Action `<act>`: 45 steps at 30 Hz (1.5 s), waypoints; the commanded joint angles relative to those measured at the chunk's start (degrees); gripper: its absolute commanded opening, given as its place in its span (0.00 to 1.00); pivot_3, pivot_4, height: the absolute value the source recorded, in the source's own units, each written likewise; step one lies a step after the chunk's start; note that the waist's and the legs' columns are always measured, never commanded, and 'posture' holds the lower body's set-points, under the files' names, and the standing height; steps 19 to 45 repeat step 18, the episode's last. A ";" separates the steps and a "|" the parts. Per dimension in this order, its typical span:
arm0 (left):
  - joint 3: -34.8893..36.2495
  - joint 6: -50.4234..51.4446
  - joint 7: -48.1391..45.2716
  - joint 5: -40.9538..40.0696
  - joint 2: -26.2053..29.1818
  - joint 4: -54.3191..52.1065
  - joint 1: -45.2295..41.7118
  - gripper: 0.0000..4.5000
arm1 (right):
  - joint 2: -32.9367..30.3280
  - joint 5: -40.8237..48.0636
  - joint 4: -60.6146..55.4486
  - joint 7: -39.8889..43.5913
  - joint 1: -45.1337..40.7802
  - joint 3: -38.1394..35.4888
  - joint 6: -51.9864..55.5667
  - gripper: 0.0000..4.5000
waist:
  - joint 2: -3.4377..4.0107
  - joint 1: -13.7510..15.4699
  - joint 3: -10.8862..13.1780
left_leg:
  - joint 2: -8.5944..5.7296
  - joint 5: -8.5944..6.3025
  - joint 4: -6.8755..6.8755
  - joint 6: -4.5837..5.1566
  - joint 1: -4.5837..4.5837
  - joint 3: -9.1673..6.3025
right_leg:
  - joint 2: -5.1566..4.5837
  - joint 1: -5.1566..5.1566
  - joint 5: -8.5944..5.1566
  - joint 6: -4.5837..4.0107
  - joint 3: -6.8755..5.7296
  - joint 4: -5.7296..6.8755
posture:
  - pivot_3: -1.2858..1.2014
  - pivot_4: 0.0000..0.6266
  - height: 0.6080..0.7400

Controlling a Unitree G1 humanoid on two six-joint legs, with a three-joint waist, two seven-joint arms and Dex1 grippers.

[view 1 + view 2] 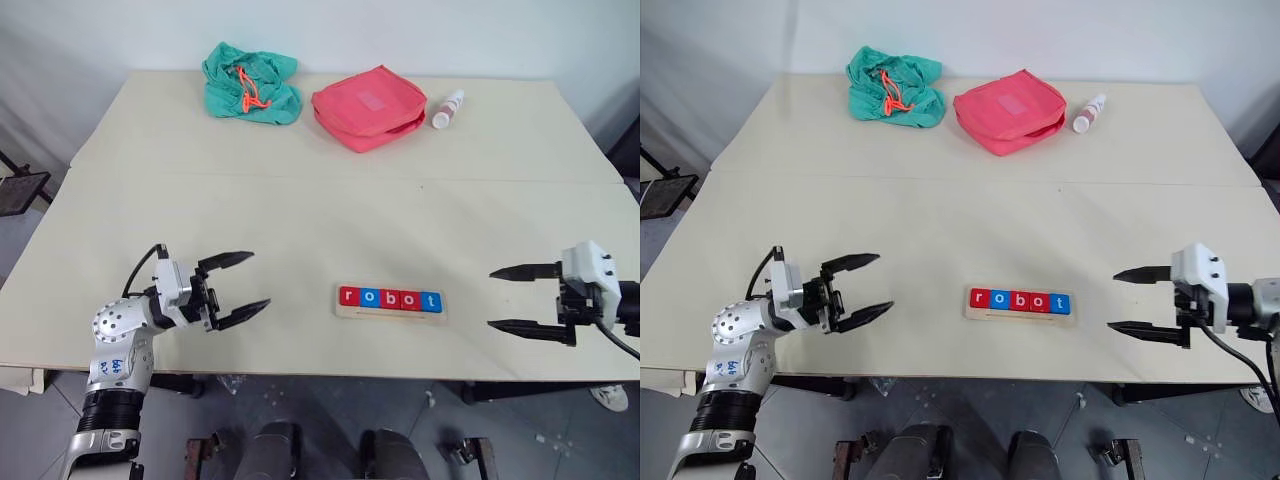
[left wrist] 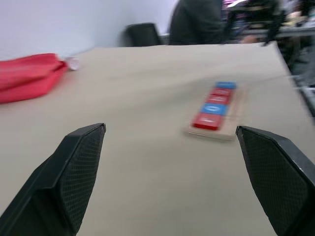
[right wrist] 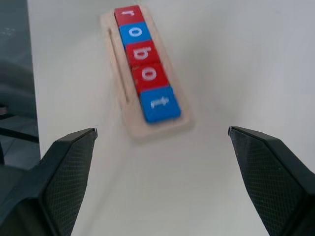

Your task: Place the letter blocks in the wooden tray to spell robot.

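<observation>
The wooden tray [image 1: 391,311] lies near the table's front edge, in the middle. In it sit the letter blocks [image 1: 390,298] in a row: red r, blue o, red b, red o, blue t, reading robot. The same row shows in the right wrist view as the letter blocks [image 3: 144,62] on the wooden tray [image 3: 129,113]. My left gripper [image 1: 244,283] hovers open to the left of the tray, well apart from it. Off to the tray's right, my right gripper [image 1: 496,298] is open too and holds nothing.
At the back of the table lie a green cloth bag [image 1: 250,83], a red pouch [image 1: 368,106] and a small white bottle [image 1: 446,109]. A seam [image 1: 330,180] crosses the tabletop. The front edge [image 1: 330,370] runs just in front of both grippers.
</observation>
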 commanded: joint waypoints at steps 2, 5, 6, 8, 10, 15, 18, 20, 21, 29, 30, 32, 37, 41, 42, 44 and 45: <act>2.29 2.80 -3.61 -5.15 1.68 -0.88 -0.56 1.00 | -1.89 9.87 6.08 4.10 0.22 1.53 -7.76 0.99 | 0.00 -0.27 0.00 | 0.01 0.00 -0.03 0.00 0.00 0.00 | 0.00 -0.02 0.00 0.00 -0.01 0.00 | 0.52 0.24 1.00; 3.48 2.85 -7.20 -6.62 2.70 2.19 -1.52 1.00 | -2.80 16.08 10.18 4.10 0.16 4.35 -11.20 0.99 | 0.00 -0.25 0.00 | 0.02 0.00 -0.03 0.00 0.00 -0.02 | 0.00 -0.01 0.00 0.00 -0.08 0.00 | 0.52 0.24 1.00; 3.40 2.78 -8.73 -6.52 3.27 2.63 -1.15 1.00 | -3.62 16.71 11.35 4.10 0.37 5.63 -12.12 0.99 | 0.00 -0.25 0.00 | 0.02 0.00 -0.02 0.00 -0.01 -0.02 | 0.00 -0.01 0.00 0.00 -0.08 -0.01 | 0.52 0.24 1.00; 3.38 2.13 -11.39 -6.57 3.87 3.37 -0.88 1.00 | -5.48 18.30 12.95 4.10 1.02 8.53 -14.42 0.99 | 0.01 -0.26 0.01 | 0.01 0.00 -0.02 0.00 0.00 0.00 | -0.01 0.00 0.00 0.00 -0.08 -0.01 | 0.52 0.24 1.00; 3.75 2.29 -12.15 -6.86 3.95 3.81 -1.15 1.00 | -6.70 19.90 13.84 4.10 1.29 10.79 -16.13 0.99 | 0.01 -0.06 0.01 | 0.01 0.00 -0.02 0.00 0.00 -0.01 | -0.01 0.00 0.00 0.00 -0.08 -0.01 | 0.52 0.24 1.00; 4.67 3.07 -12.97 -8.06 3.43 4.99 -2.85 1.00 | -7.82 23.95 14.26 4.10 0.48 13.53 -16.13 0.99 | 0.01 0.07 0.01 | 0.02 0.00 0.04 0.00 -0.01 -0.05 | -0.01 0.03 0.00 0.00 -0.10 -0.02 | 0.52 0.24 1.00; 5.27 1.02 -14.40 -8.58 2.68 5.75 -3.58 1.00 | -8.09 25.99 14.06 4.10 0.48 14.27 -16.14 0.99 | 0.01 0.14 0.01 | 0.02 0.00 0.06 0.00 -0.03 -0.06 | -0.02 0.04 0.00 0.00 -0.11 -0.02 | 0.52 0.24 1.00; 5.27 1.02 -14.40 -8.58 2.68 5.75 -3.58 1.00 | -8.09 25.99 14.06 4.10 0.48 14.27 -16.14 0.99 | 0.01 0.14 0.01 | 0.02 0.00 0.06 0.00 -0.03 -0.06 | -0.02 0.04 0.00 0.00 -0.11 -0.02 | 0.52 0.24 1.00; 5.27 1.02 -14.40 -8.58 2.68 5.75 -3.58 1.00 | -8.09 25.99 14.06 4.10 0.48 14.27 -16.14 0.99 | 0.01 0.14 0.01 | 0.02 0.00 0.06 0.00 -0.03 -0.06 | -0.02 0.04 0.00 0.00 -0.11 -0.02 | 0.52 0.24 1.00; 5.27 1.02 -14.40 -8.58 2.68 5.75 -3.58 1.00 | -8.09 25.99 14.06 4.10 0.48 14.27 -16.14 0.99 | 0.01 0.14 0.01 | 0.02 0.00 0.06 0.00 -0.03 -0.06 | -0.02 0.04 0.00 0.00 -0.11 -0.02 | 0.52 0.24 1.00; 5.27 1.02 -14.40 -8.58 2.68 5.75 -3.58 1.00 | -8.09 25.99 14.06 4.10 0.48 14.27 -16.14 0.99 | 0.01 0.14 0.01 | 0.02 0.00 0.06 0.00 -0.03 -0.06 | -0.02 0.04 0.00 0.00 -0.11 -0.02 | 0.52 0.24 1.00; 5.27 1.02 -14.40 -8.58 2.68 5.75 -3.58 1.00 | -8.09 25.99 14.06 4.10 0.48 14.27 -16.14 0.99 | 0.01 0.14 0.01 | 0.02 0.00 0.06 0.00 -0.03 -0.06 | -0.02 0.04 0.00 0.00 -0.11 -0.02 | 0.52 0.24 1.00; 5.27 1.02 -14.40 -8.58 2.68 5.75 -3.58 1.00 | -8.09 25.99 14.06 4.10 0.48 14.27 -16.14 0.99 | 0.01 0.14 0.01 | 0.02 0.00 0.06 0.00 -0.03 -0.06 | -0.02 0.04 0.00 0.00 -0.11 -0.02 | 0.52 0.24 1.00; 5.27 1.02 -14.40 -8.58 2.68 5.75 -3.58 1.00 | -8.09 25.99 14.06 4.10 0.48 14.27 -16.14 0.99 | 0.01 0.14 0.01 | 0.02 0.00 0.06 0.00 -0.03 -0.06 | -0.02 0.04 0.00 0.00 -0.11 -0.02 | 0.52 0.24 1.00; 5.27 1.02 -14.40 -8.58 2.68 5.75 -3.58 1.00 | -8.09 25.99 14.06 4.10 0.48 14.27 -16.14 0.99 | 0.01 0.14 0.01 | 0.02 0.00 0.06 0.00 -0.03 -0.06 | -0.02 0.04 0.00 0.00 -0.11 -0.02 | 0.52 0.24 1.00; 5.27 1.02 -14.40 -8.58 2.68 5.75 -3.58 1.00 | -8.09 25.99 14.06 4.10 0.48 14.27 -16.14 0.99 | 0.01 0.14 0.01 | 0.02 0.00 0.06 0.00 -0.03 -0.06 | -0.02 0.04 0.00 0.00 -0.11 -0.02 | 0.52 0.24 1.00; 5.27 1.02 -14.40 -8.58 2.68 5.75 -3.58 1.00 | -8.09 25.99 14.06 4.10 0.48 14.27 -16.14 0.99 | 0.01 0.14 0.01 | 0.02 0.00 0.06 0.00 -0.03 -0.06 | -0.02 0.04 0.00 0.00 -0.11 -0.02 | 0.52 0.24 1.00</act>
